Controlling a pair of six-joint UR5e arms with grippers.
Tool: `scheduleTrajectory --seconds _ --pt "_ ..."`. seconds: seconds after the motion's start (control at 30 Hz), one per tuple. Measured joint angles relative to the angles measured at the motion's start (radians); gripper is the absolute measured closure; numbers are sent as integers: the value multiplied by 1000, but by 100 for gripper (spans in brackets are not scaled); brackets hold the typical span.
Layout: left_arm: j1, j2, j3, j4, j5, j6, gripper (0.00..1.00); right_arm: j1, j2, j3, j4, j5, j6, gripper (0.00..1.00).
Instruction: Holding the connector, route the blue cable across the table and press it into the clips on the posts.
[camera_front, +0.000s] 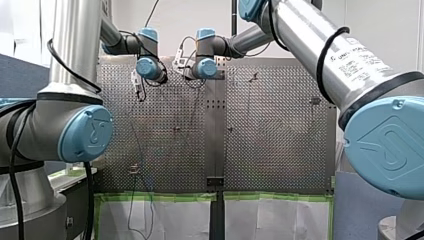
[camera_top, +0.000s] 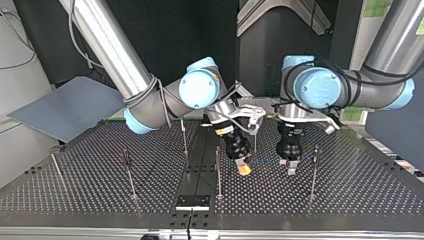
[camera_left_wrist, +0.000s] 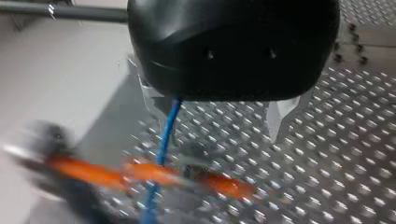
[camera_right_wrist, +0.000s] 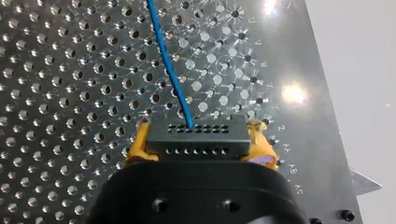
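Item: black connector (camera_right_wrist: 196, 142), many-holed on its face, clamped between the yellow pads (camera_right_wrist: 138, 144) of my right gripper (camera_right_wrist: 200, 133), one pad on each end of the block. Item: blue cable (camera_right_wrist: 170, 70), leaving the connector's forward face and running in a slight curve ahead of the gripper, above the perforated table (camera_right_wrist: 70, 70). Item: my left gripper (camera_left_wrist: 219, 123), black-bodied with metal fingers (camera_left_wrist: 279, 114) that stood wide apart. The cable (camera_left_wrist: 166, 135) ran down close beside one finger, and contact with that finger could not be made out. Beyond it lay a blurred orange shape, not identifiable. Position, top view: my right gripper (camera_top: 243, 169) was tilted, its yellow tip low over the table just beside the central dark strip. My left gripper (camera_top: 291, 169) stood upright near it, on the side toward the view's right. Item: thin upright posts, one (camera_top: 218, 170) just beside my right gripper and one (camera_top: 313, 170) just beyond my left. Three others (camera_top: 129, 172) (camera_top: 184, 137) stood on the view's left half.
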Motion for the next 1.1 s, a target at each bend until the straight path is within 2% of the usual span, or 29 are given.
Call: scheduleTrajectory --seconds 0.03,0.1,0.13,0.2,0.47,0.63,0.9,1.1 --pt "-1 -10 0 0 -8 1 49 0 0 0 0 0 0 100" --pt "-4 -22 0 1 -21 0 78 0 0 0 0 0 0 100" --pt "-5 -28 0 3 -29 0 78 0 0 0 0 0 0 100" --pt "-6 -32 0 5 -40 -1 100 0 0 0 0 0 0 100" --pt "-16 -35 -4 -3 -82 -15 100 1 2 2 15 0 1 100" --pt "-27 -29 -34 -4 -124 -8 100 2 3 13 38 2 -1 100" --pt "-35 -13 -83 11 -142 -6 100 1 3 61 46 4 -4 100" --pt "-33 34 -133 58 -153 -14 100 1 3 100 47 3 -4 100"
